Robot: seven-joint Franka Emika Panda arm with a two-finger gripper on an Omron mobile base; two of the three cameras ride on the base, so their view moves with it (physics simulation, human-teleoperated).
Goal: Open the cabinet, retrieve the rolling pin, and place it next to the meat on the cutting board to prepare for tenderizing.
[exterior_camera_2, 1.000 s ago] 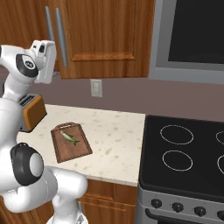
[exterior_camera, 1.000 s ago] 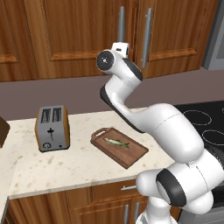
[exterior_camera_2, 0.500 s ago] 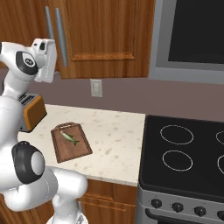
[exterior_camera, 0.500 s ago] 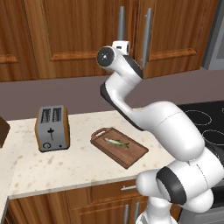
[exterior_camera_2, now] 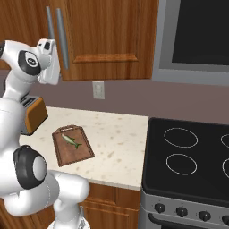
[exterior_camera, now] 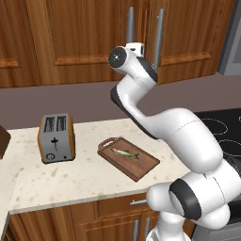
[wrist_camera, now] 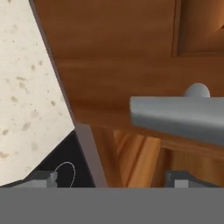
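The cabinet hangs above the counter with both doors shut. My gripper is raised in front of its silver bar handles. In the hand view my gripper is open, its fingertips far apart. One handle lies close ahead, toward the right fingertip, untouched. The meat lies on the cutting board down on the counter. The rolling pin is hidden.
A silver-and-wood toaster stands left of the board. A black stove adjoins the counter on the right, with a dark microwave above it. A wall outlet sits behind the counter.
The hand has crept slightly up and to the right, closer to the cabinet handles. The jaws have stayed wide open. Board, meat and toaster have not moved.
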